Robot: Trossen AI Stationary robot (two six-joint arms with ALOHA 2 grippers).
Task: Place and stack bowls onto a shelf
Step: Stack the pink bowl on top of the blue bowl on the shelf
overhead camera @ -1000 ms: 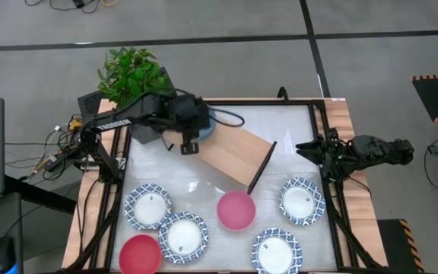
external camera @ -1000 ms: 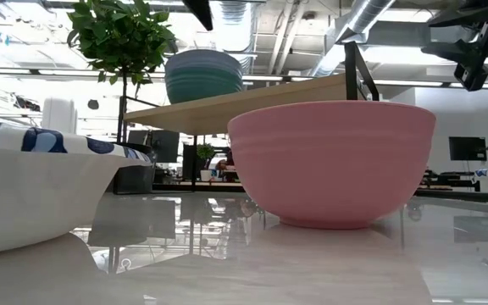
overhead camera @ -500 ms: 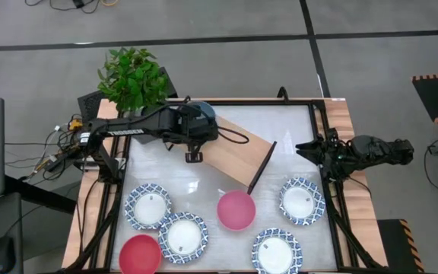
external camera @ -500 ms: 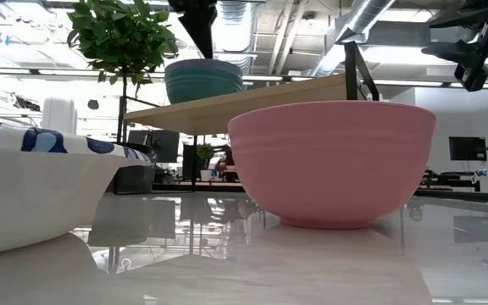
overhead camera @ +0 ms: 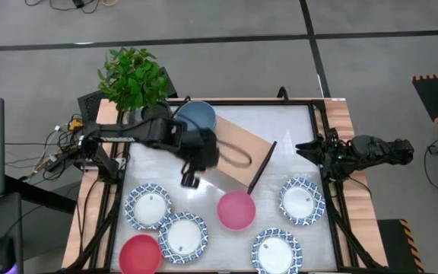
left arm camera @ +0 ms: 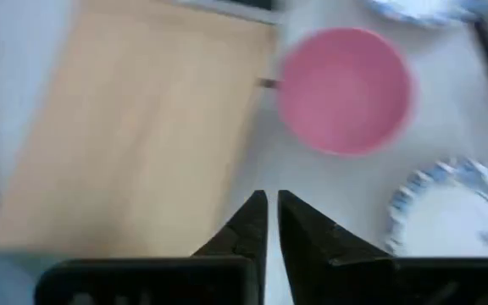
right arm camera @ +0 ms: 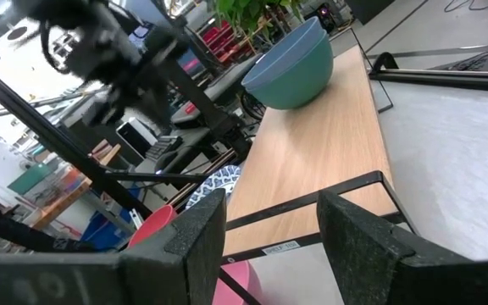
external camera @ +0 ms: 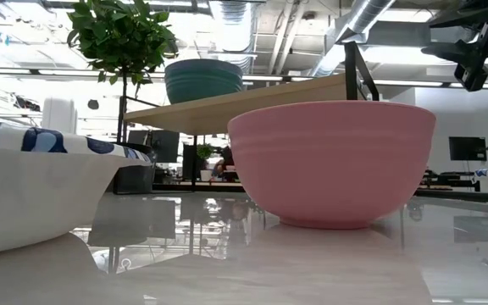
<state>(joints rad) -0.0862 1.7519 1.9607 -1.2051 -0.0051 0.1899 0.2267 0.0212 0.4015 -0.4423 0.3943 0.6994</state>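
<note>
Left hand (overhead camera: 190,181) hangs over the table (overhead camera: 295,125) at frame centre-left, just below the shelf (overhead camera: 234,148), fingers (left arm camera: 248,224) nearly pressed together and holding nothing. The shelf, a light wooden plank, runs diagonally from upper left toward the middle of the high view, with a dark end support (overhead camera: 261,169) at its lower right. A blue bowl (overhead camera: 196,116) sits on the shelf's upper-left end; in the low view it looks teal and may be stacked on another, cannot tell. A pink bowl (overhead camera: 236,210) stands on the table just below the shelf's lower end, apart from it. A red bowl (overhead camera: 140,254) is at bottom left. Four white bowls with blue rims are on the table: left (overhead camera: 148,206), lower left (overhead camera: 182,237), bottom centre-right (overhead camera: 276,251), right (overhead camera: 302,201). A plant (overhead camera: 132,76) stands at upper left by the table corner. Right hand (overhead camera: 306,148) waits at the table's right edge, fingers (right arm camera: 189,246) about half open and empty.
</note>
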